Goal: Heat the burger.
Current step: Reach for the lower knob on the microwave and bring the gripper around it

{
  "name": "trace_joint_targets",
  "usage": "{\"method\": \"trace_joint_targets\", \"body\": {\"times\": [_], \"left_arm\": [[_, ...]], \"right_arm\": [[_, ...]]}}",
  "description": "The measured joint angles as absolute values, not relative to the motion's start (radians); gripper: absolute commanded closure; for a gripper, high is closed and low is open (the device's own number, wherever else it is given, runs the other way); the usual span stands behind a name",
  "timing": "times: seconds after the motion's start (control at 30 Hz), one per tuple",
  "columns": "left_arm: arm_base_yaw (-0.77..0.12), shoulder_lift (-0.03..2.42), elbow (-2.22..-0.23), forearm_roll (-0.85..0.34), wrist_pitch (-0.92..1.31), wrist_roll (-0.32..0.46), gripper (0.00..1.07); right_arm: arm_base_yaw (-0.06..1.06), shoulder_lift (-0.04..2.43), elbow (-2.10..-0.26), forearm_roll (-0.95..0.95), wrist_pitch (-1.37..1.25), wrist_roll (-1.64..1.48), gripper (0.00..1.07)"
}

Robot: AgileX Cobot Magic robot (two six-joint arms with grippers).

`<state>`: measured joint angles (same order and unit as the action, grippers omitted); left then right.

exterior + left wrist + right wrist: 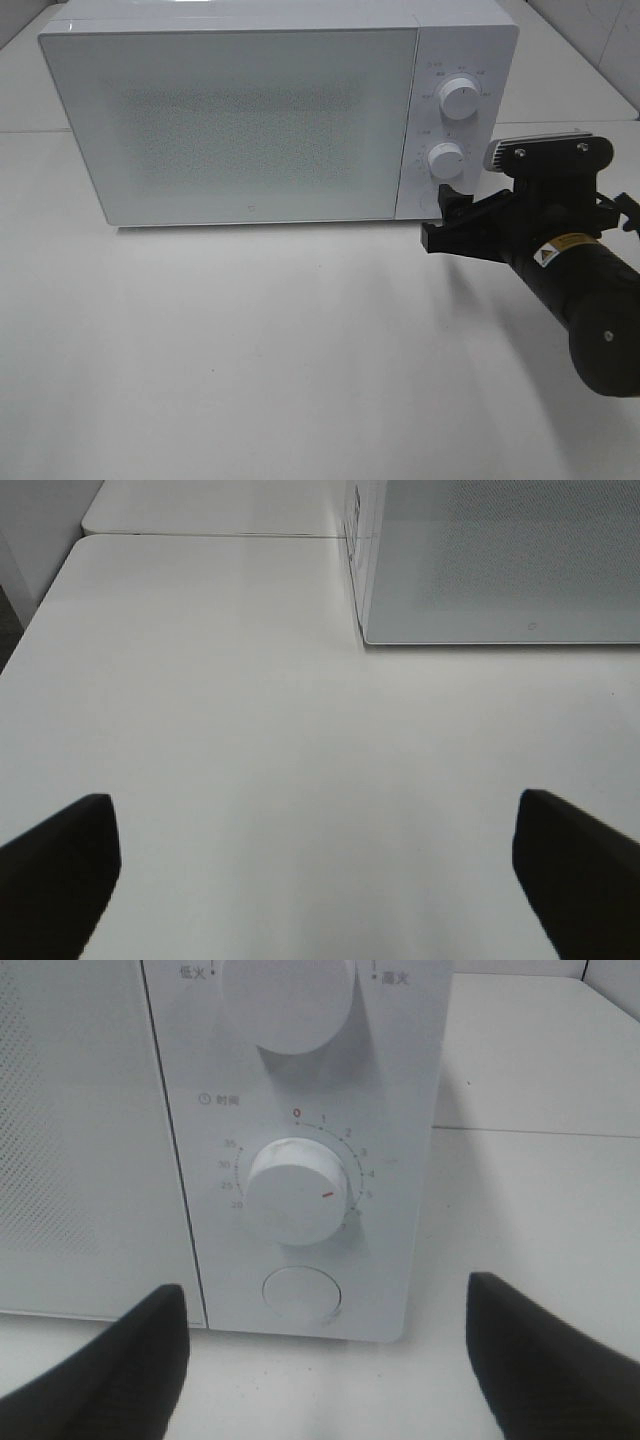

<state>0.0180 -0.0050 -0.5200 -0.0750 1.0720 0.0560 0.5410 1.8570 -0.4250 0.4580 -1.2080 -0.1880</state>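
The burger cannot be seen anywhere; the big white box-shaped microwave (250,120) has its speckled door (240,125) shut, and it may be inside, but I cannot tell. If it is not in there, the oven could run with no food in it. The right gripper (441,218) hangs just in front of the lower round white timer knob (295,1192), with its black fingers apart and holding nothing. The knob looks smooth, so the fingers could slip on it or turn it too far, and then the burger could get too hot. Just under the knob is a round white push button (298,1293). A bump there might pop the door open. The left gripper (315,805) is wide apart too, over the bare white table (250,730), well away from the knobs.
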Motion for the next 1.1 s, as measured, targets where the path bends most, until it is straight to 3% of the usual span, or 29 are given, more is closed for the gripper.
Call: {"method": "trace_joint_targets", "body": {"times": [0.5, 1.1], "left_arm": [[0.018, -0.005, -0.520, -0.075, 1.072, 0.056, 0.07], [0.018, -0.005, -0.520, -0.075, 1.072, 0.056, 0.07]], "right_arm": [[0.541, 1.990, -0.613, 0.466, -1.208, -0.163, 0.31], [0.496, 2.019, -0.681, 0.454, -1.209, -0.165, 0.31]]}}
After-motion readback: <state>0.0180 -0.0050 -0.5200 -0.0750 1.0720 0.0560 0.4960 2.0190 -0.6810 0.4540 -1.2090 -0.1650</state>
